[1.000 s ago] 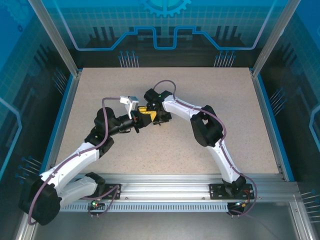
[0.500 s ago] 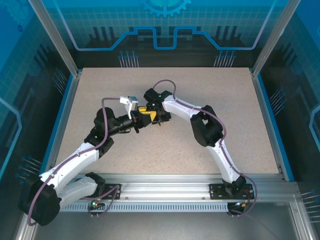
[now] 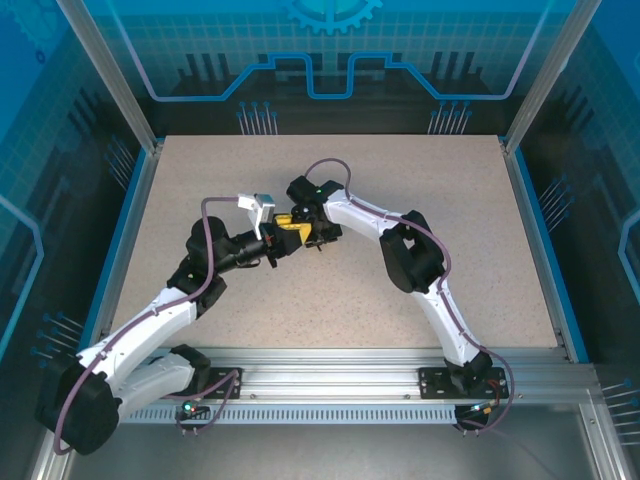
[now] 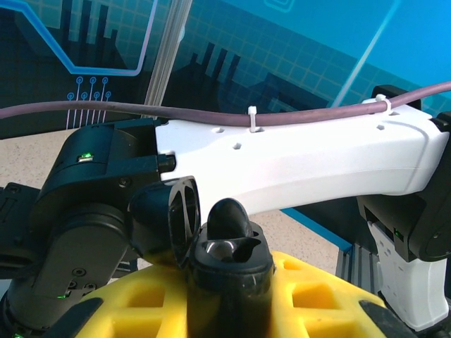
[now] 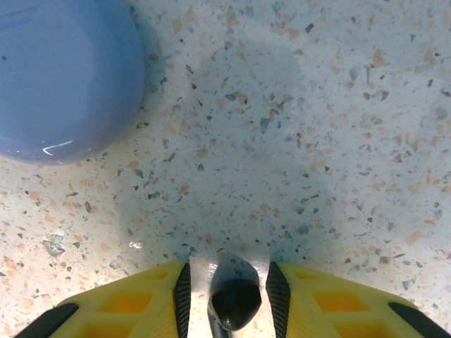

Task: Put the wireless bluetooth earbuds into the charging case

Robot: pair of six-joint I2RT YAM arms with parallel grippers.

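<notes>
Left wrist view, nearest: the left gripper [image 4: 229, 303] is pressed tight on a black charging case [image 4: 229, 271], which sits upright between its yellow fingers [image 4: 134, 303]. A rounded black piece [image 4: 225, 218] stands up from the top of the case. Just to its left is a round black disc [image 4: 180, 220]; whether this is the case's lid cannot be told. Beyond the case, straight ahead of the gripper, the right arm [image 4: 296, 165] crosses the view. Its white link runs from a black wrist joint on the left, with a purple cable [image 4: 211, 116] tied along its upper edge.

Right wrist view, nearest: the right gripper [image 5: 227, 271] points down at the speckled table [image 5: 317, 141], its fingers standing narrowly apart. A black earbud [image 5: 236, 303] lies between the fingertips, closer to the right-hand pad. Slim gaps show on both sides, so whether the pads pinch it cannot be told. Farther ahead and to the left of this gripper, a round lavender case [image 5: 60, 77] rests closed on the table, well apart from the earbud.

Top external view: the left gripper is held well above the right one over the middle of the table.
</notes>
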